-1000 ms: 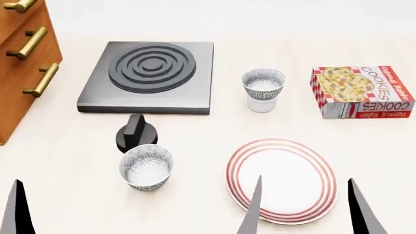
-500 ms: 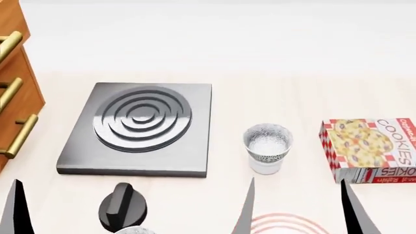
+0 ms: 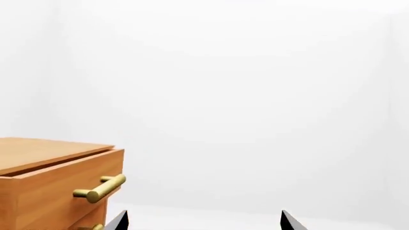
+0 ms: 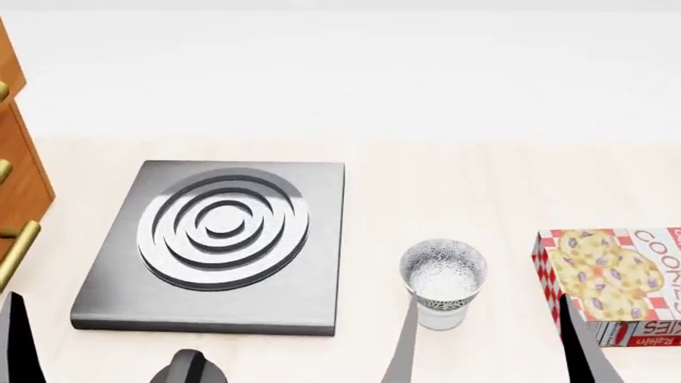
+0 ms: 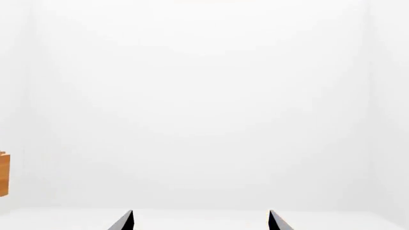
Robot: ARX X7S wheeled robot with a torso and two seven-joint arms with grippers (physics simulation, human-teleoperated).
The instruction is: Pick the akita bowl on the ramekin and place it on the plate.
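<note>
Task barely begun: the akita bowl (image 4: 442, 274) sits nested on the ramekin (image 4: 441, 314), upright, untouched, just ahead of the right tool (image 4: 492, 345) and slightly toward its inner finger; the finger tips flank a gap that lies just to the outer side of the stack, not around it. Right tool is spread wide, holding nothing; the right wrist view shows both tips apart against blank white wall, no bowl in sight. Left tool (image 3: 201, 221) is also spread and empty, two dark tips well apart in its wrist view, with the wooden drawer cabinet (image 3: 54, 179) and its brass handle (image 3: 100, 188) off to its outer side. In the head view only one left finger shows at the frame edge. The plate is not in view in any current picture, so the drop spot can't be confirmed; judging by the task it must lie outside the frame. Stove burner plate (image 4: 218, 243) sits ahead of and between the two tools on the tabletop (image 4: 447, 183), its black knob (image 4: 190, 369) nearer the left tool. Cookies box (image 4: 617, 283) is just beyond the right tool, outer side, near the bowl but apart. Left to do: everything — reach, close on the bowl rim, lift clear of the ramekin, carry, set down on the plate.
</note>
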